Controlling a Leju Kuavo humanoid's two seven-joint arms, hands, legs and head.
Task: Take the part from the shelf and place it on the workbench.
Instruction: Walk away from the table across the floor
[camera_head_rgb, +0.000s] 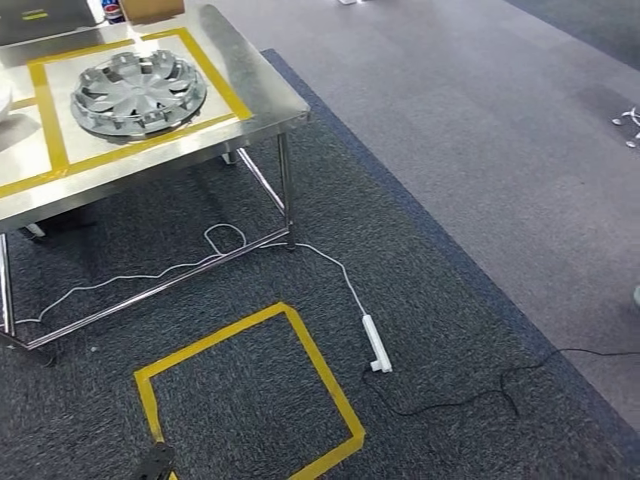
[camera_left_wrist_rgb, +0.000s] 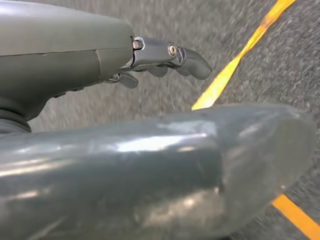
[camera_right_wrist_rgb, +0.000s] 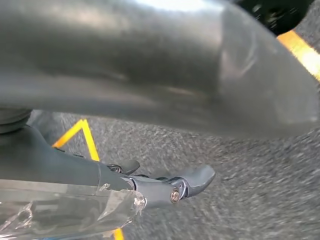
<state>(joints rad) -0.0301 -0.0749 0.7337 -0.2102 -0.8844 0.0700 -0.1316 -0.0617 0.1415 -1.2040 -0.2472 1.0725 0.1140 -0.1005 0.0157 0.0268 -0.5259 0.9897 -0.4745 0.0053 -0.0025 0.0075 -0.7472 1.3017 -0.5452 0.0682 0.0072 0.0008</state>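
Part: a round silver plastic wheel cover (camera_head_rgb: 139, 92) with curved spokes and cut-outs, lying flat.
Part's place: on the shiny steel workbench (camera_head_rgb: 260, 88), inside a yellow tape rectangle (camera_head_rgb: 47, 108) on the benchtop, well apart from both hands.
Left hand (camera_left_wrist_rgb: 166, 57): dark fingers stretched out and slightly spread over the dark speckled carpet (camera_head_rgb: 423, 290), holding nothing; a yellow floor-tape line (camera_left_wrist_rgb: 226, 75) lies just beyond the fingertips.
Right hand (camera_right_wrist_rgb: 173, 185): fingers extended and apart, nothing in them, above the same carpet near a yellow tape corner (camera_right_wrist_rgb: 85, 135).
Floor: a yellow tape square (camera_head_rgb: 249, 390), a white power strip (camera_head_rgb: 376, 344) with its cable.
Writing: none legible.
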